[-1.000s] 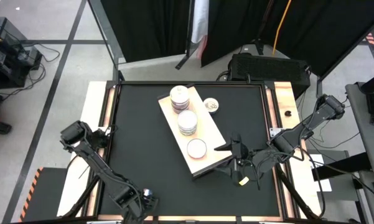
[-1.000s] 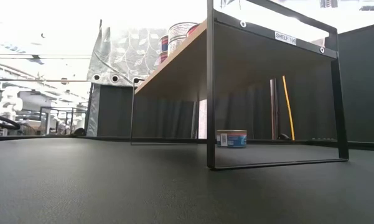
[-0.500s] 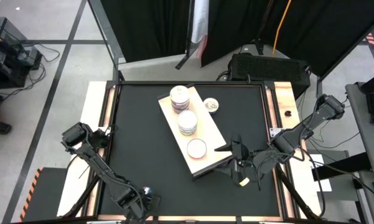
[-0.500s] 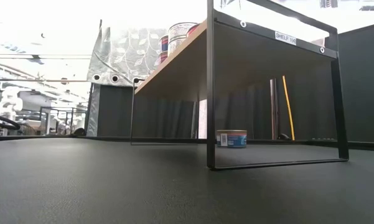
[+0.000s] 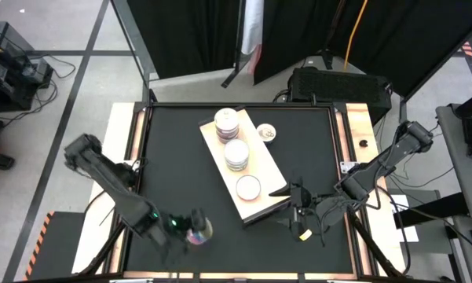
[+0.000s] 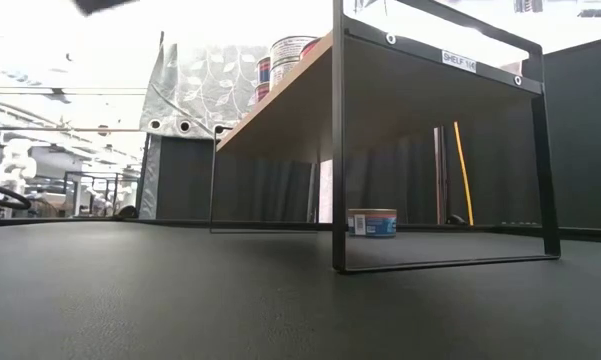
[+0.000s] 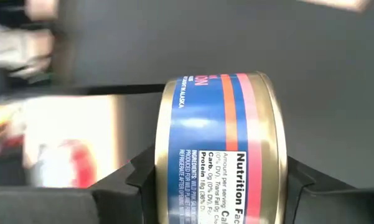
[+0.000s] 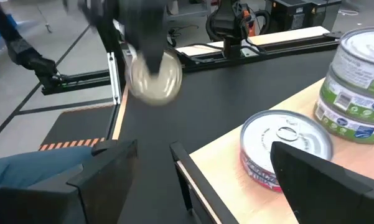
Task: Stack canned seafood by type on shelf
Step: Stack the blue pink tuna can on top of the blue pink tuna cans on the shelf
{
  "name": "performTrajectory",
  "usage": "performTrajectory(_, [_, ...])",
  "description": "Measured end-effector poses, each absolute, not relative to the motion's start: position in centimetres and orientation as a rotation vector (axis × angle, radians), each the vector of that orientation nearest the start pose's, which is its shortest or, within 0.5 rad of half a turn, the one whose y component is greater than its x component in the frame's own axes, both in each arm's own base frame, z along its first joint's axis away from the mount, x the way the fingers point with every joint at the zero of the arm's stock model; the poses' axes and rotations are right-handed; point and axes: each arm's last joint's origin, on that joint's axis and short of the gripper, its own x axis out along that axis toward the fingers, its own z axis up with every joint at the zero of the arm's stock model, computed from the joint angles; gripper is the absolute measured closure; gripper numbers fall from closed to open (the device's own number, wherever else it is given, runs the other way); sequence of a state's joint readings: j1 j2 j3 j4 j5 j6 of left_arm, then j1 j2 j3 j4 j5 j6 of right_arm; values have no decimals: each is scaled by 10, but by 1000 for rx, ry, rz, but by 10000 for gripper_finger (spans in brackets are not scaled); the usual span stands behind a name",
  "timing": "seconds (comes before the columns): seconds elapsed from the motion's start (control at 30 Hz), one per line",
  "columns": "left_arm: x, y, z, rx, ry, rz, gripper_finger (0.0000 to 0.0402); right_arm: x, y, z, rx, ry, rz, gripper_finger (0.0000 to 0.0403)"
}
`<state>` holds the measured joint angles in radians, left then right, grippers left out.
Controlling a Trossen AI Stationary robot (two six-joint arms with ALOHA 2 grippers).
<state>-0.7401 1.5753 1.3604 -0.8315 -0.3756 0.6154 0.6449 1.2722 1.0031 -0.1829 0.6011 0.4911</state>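
Observation:
The shelf is a pale wood board on a black wire frame. On it stand two stacks of tins and a single tin. One more tin sits on the table by the shelf's far side, and it shows beneath the board in the low view. My left gripper is over the table's near left part, shut on a tin. My right gripper hovers open at the shelf's near right end. My left gripper pinches the tin between its two fingers, one on each flat end, so the labelled side wall faces the wrist camera. The tin is on edge and lifted clear of the table. It shows as a pale disc in the right wrist view.
Black tabletop lies between the left gripper and the shelf. The table has wooden side rails. Dark curtains and equipment stand beyond the far edge.
My left arm has swung quickly, its elbow going out toward the table's left edge. Its gripper has moved from the near edge up and toward the shelf, carrying the tin. My right gripper has stayed by the shelf's end.

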Motion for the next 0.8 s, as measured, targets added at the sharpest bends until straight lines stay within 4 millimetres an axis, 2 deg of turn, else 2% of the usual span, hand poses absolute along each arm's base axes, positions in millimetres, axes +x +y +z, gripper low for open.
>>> performTrajectory(0.13, [230, -186, 348, 943, 572, -414, 210, 240, 160, 304, 216, 341, -39, 44])
performTrajectory(0.3, [214, -155, 413, 724, 224, -209, 209, 249, 165, 304, 189, 280, -19, 44])
performTrajectory(0.47, [199, -117, 468, 526, -102, -24, 208, 252, 168, 306, 160, 241, -5, 44])
performTrajectory(0.63, [187, -80, 500, 356, -320, 159, 207, 252, 166, 312, 43, 197, -14, 44])
performTrajectory(0.8, [186, -56, 514, 190, -466, 258, 206, 252, 156, 320, -111, 163, -79, 44])
